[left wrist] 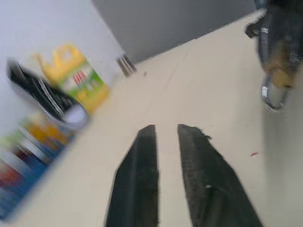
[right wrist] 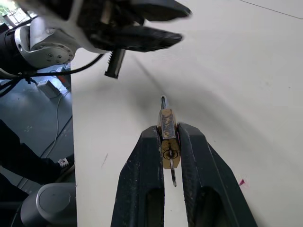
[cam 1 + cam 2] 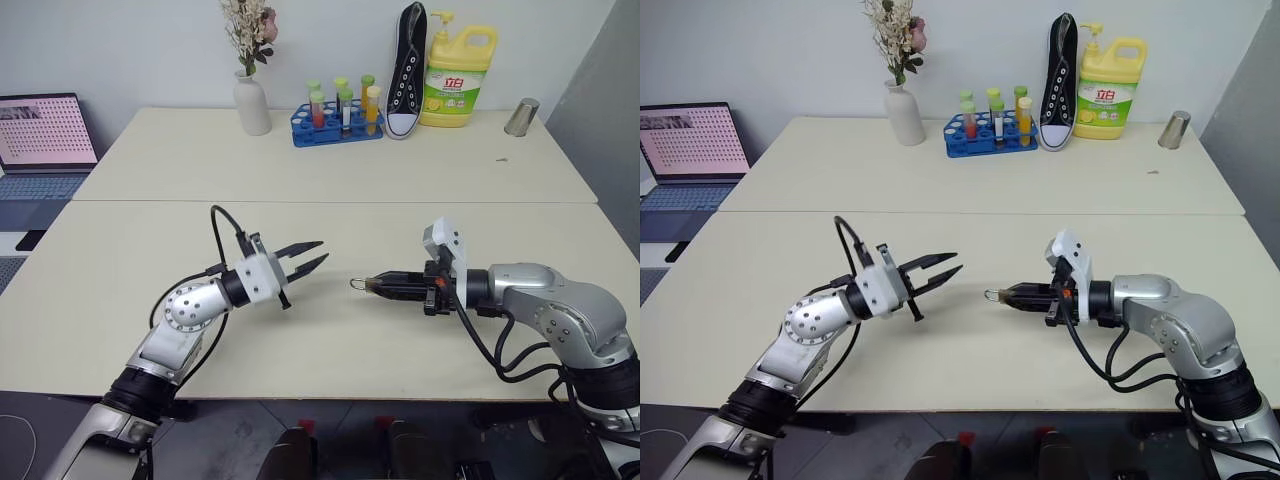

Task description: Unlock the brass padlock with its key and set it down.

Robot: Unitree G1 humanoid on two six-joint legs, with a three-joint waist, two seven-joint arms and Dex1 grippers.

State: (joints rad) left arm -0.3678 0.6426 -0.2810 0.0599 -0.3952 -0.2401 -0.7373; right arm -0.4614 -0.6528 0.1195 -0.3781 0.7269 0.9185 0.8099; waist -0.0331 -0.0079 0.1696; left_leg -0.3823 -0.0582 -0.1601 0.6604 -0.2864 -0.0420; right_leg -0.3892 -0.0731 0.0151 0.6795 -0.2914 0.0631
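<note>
- The worktop [image 3: 330, 215] is pale cream, made of two tables set edge to edge with a seam running across between them.
- Behind the worktop rises a plain white wall [image 3: 150, 50].
- At the worktop's far right corner stands a grey panel [image 3: 605, 90].
- Beside the worktop's left edge, an open laptop [image 3: 42, 135] with a lit screen sits on a lower surface.
- Below the worktop's near edge lies a dark grey floor [image 3: 240, 440].
- Soft, even light falls on the worktop.

Robotics test lab or office workroom. Two pale desks [image 3: 330, 160] abut a plain white wall, with an open laptop [image 3: 45, 135] alongside. Unrelated test props line the rear: vase [image 3: 252, 102], tube rack [image 3: 338, 122], sneaker [image 3: 407, 72], detergent bottle [image 3: 458, 78], metal cup [image 3: 521, 116].
</note>
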